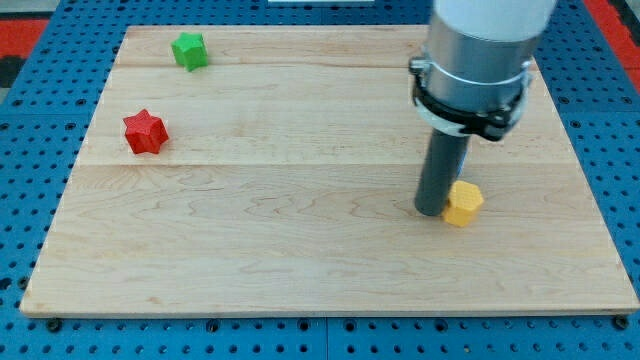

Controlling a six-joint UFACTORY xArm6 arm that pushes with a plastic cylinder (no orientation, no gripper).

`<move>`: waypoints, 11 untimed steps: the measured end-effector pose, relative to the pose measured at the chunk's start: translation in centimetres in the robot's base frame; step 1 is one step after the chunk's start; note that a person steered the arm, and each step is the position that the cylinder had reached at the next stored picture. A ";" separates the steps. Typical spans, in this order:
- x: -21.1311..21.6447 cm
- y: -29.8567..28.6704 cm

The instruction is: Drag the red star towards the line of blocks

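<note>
A red star [144, 131] lies at the view's left on the wooden board [300, 230]. A green star-like block [189, 50] lies near the board's top left edge. A yellow block [463, 203], roughly hexagonal, lies at the right of the board. My tip [432, 211] rests on the board right beside the yellow block's left side, touching or nearly touching it. The tip is far to the right of the red star. The rod hangs from a wide grey arm body [478, 55] that hides part of the board's top right.
The board sits on a blue pegboard surface [30, 120] with holes. Red matting shows at the view's top left corner [15, 30] and top right corner.
</note>
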State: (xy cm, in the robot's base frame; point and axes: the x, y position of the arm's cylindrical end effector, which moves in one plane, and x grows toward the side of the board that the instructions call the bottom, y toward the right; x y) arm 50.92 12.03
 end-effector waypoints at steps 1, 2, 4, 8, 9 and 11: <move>0.1 -7.9; -3.2 -19.5; -8.2 -42.3; -11.5 -19.0; -11.5 -17.9; -13.3 -15.8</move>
